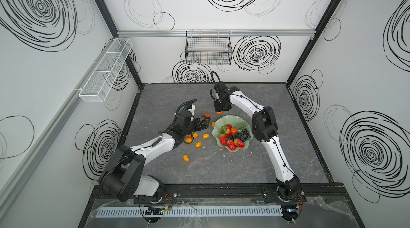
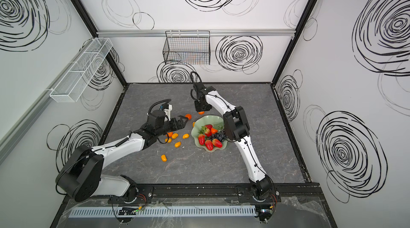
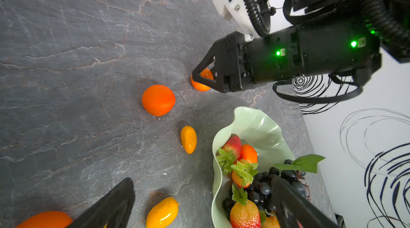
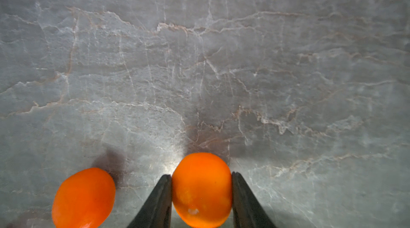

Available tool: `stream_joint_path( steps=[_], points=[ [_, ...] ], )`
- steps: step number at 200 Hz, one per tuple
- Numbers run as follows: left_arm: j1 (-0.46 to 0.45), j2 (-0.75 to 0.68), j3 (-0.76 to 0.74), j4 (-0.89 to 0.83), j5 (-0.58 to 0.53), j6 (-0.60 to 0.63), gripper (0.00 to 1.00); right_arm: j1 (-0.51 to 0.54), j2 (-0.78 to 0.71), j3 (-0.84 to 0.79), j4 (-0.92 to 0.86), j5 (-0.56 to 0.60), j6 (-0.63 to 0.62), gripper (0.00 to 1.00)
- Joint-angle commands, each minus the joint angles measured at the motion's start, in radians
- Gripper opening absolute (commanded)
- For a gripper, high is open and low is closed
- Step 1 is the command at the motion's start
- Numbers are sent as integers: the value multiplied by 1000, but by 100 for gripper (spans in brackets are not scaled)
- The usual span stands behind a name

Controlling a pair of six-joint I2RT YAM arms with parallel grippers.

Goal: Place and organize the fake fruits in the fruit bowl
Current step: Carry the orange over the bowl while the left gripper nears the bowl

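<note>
The pale green fruit bowl (image 1: 228, 120) (image 2: 207, 118) (image 3: 257, 124) holds red strawberries (image 1: 230, 144), a tangerine and the dark grape bunch (image 1: 241, 136) (image 3: 266, 184). Just behind it, my right gripper (image 1: 219, 111) (image 2: 201, 111) (image 4: 202, 174) points down, both fingers pressed on a tangerine (image 4: 202, 189) (image 3: 200, 85) that rests on the table. A second tangerine (image 4: 83, 198) (image 3: 158, 100) (image 1: 206, 115) lies beside it. My left gripper (image 1: 207, 122) (image 2: 185, 122) (image 3: 203, 181) stands wide open at the bowl's left rim, holding nothing. Several kumquats (image 1: 205, 136) (image 3: 188, 139) lie left of the bowl.
A black wire basket (image 1: 208, 48) hangs on the back wall and a white mesh tray (image 1: 106, 69) on the left wall. Another tangerine (image 1: 189, 140) lies partly under my left arm. One kumquat (image 1: 186, 158) sits alone nearer the front.
</note>
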Motion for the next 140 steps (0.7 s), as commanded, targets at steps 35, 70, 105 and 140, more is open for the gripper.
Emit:
stream_joint_path(
  steps=[35, 70, 105, 140],
  points=[
    [0, -39, 2, 10, -8, 12, 99, -5, -127, 33, -26, 10, 8, 40],
    [0, -64, 0, -7, -11, 18, 99, -3, -200, 6, -39, 16, 12, 40],
    [-8, -101, -7, -34, -23, 25, 99, -2, -329, -124, 8, 10, 30, 40],
    [-44, -124, -7, -57, -37, 29, 99, 3, -490, -332, 76, 7, 49, 40]
  ],
)
